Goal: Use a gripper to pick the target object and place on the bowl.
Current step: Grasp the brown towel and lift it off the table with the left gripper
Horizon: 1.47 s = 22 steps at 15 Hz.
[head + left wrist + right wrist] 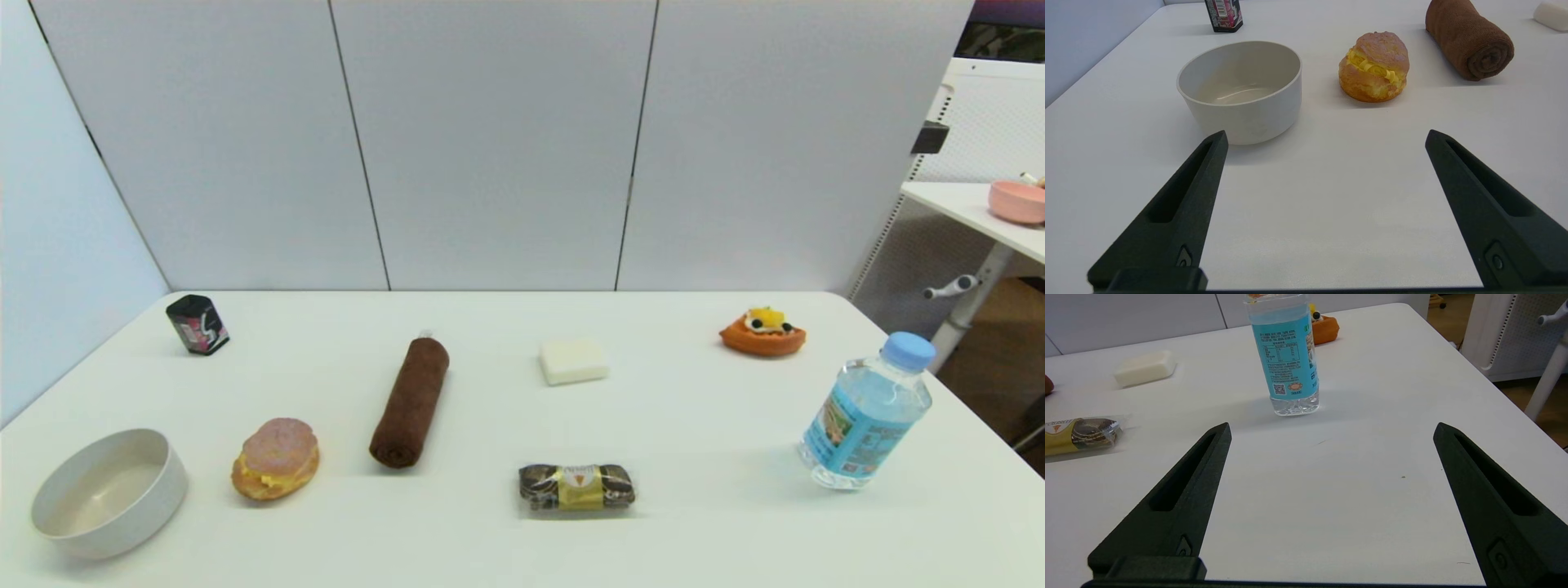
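The dark brown rolled towel (411,401) lies on the white table left of centre, its long axis running front to back; its spiral end also shows in the left wrist view (1470,38). The pale grey-white bowl (110,493) stands empty at the front left, also in the left wrist view (1240,90). My left gripper (1325,139) is open and empty, low over the table, short of the bowl and bun. My right gripper (1331,430) is open and empty, short of the water bottle. Neither arm shows in the head view.
A cream bun (276,457) sits between bowl and towel. A wrapped snack with a gold band (577,487), a white block (573,361), an orange pastry (762,331), a black can (197,324) and a water bottle (867,412) stand around. A pink bowl (1016,201) is on a side table.
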{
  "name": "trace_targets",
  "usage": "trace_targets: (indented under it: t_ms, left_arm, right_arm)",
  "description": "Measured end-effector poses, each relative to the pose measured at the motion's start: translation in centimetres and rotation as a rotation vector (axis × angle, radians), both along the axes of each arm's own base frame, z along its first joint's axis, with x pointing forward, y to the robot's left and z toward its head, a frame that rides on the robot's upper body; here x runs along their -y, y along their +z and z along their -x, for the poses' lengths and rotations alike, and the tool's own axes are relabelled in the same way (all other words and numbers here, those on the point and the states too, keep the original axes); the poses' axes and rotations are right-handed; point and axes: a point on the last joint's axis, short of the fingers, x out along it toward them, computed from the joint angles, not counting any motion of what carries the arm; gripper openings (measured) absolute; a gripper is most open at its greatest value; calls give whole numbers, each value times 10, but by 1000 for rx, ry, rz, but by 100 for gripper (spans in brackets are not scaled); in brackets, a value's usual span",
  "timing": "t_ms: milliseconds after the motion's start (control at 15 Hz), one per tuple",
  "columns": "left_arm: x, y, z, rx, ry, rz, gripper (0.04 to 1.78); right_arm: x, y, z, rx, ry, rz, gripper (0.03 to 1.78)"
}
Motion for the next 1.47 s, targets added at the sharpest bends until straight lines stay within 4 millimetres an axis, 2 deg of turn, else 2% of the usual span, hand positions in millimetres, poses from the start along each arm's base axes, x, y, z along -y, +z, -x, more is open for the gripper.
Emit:
trace_targets:
  t_ms: [1467]
  left_arm:
    - [0,1,-2,-24,-1,-16,171]
  right_arm:
    - [0,0,0,0,0,-1,171]
